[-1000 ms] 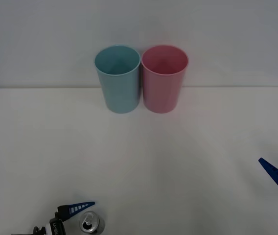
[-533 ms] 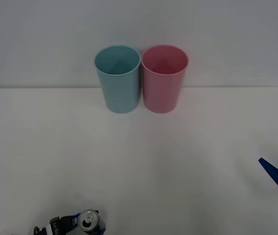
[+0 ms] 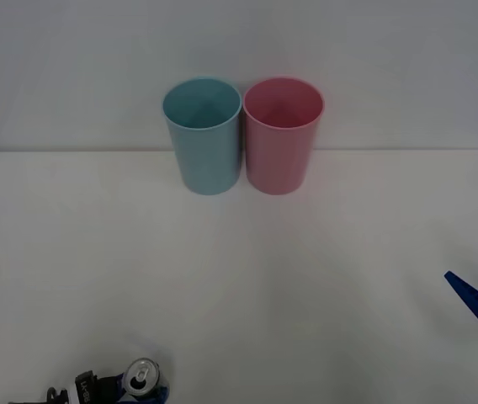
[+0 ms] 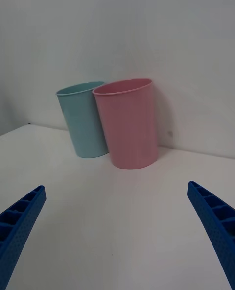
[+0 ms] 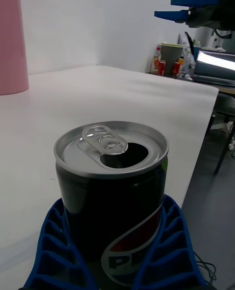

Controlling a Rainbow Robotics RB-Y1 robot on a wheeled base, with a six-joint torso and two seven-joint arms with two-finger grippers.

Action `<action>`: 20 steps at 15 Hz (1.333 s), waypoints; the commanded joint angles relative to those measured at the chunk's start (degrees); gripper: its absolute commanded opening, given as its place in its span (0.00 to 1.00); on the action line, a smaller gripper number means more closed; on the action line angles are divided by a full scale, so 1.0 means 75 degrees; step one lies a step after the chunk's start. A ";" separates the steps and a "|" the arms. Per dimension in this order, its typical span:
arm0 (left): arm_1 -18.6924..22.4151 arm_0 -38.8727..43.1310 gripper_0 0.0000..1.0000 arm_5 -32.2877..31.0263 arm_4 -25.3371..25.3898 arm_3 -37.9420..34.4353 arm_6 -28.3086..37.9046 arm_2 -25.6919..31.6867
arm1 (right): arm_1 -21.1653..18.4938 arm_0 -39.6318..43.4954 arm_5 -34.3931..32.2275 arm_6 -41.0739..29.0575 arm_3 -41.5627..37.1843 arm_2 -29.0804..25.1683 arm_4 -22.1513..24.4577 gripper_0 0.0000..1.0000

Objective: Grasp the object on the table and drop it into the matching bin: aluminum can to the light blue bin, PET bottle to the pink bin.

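Observation:
The aluminum can [image 5: 112,187], dark with a silver pull-tab top, stands upright between the blue fingers [image 5: 51,241] of my left gripper [image 3: 134,390], which is shut on its body. It sits at the near left edge of the white table [image 3: 239,278] as the can [image 3: 140,377]. Whether it rests on the table I cannot tell. The light blue bin [image 3: 204,135] and the pink bin [image 3: 282,135] stand side by side at the far middle. My right gripper [image 3: 466,258] [image 4: 115,187] hangs open at the right edge, well away from the bins.
The two bins touch each other by the back wall; light blue bin [image 4: 83,121], pink bin [image 4: 128,123]. A wide stretch of bare table lies between the can and the bins. Beyond the table's edge stands a desk with bottles [image 5: 169,60].
My left gripper's fingers have closed on the can, and the can has shifted slightly to the left. The right arm has not moved.

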 commanded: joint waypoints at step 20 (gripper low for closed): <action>-0.0075 0.1969 0.00 0.3146 0.1206 -0.4611 0.2534 0.1835 | 0.0000 0.0000 0.0000 0.0000 0.0000 0.0000 0.0000 1.00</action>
